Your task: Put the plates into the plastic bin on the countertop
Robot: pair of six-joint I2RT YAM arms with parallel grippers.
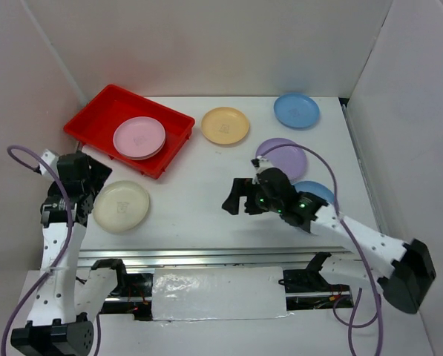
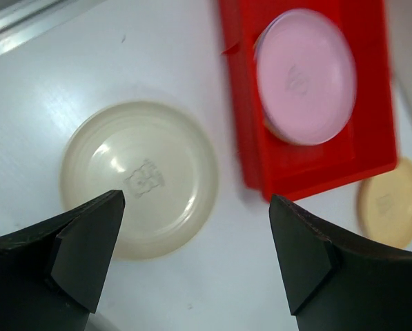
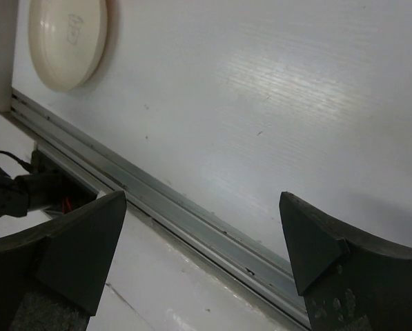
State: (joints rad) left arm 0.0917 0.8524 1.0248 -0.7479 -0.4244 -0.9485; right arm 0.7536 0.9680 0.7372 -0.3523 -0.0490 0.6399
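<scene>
A flat white worktop (image 1: 195, 189) sits boxed in by plain white panels: the 9 o'clock wall (image 1: 21, 89), the 12 o'clock wall (image 1: 221, 44) and the 3 o'clock wall (image 1: 410, 111), with thin dark seams at the two far corners. A grey metal rail (image 1: 206, 256) runs along its 6 o'clock edge, and a crinkled white sheet (image 1: 217, 293) lies just beyond that. The light is soft and even, leaving a pale sheen on the surface in the right wrist view.
</scene>
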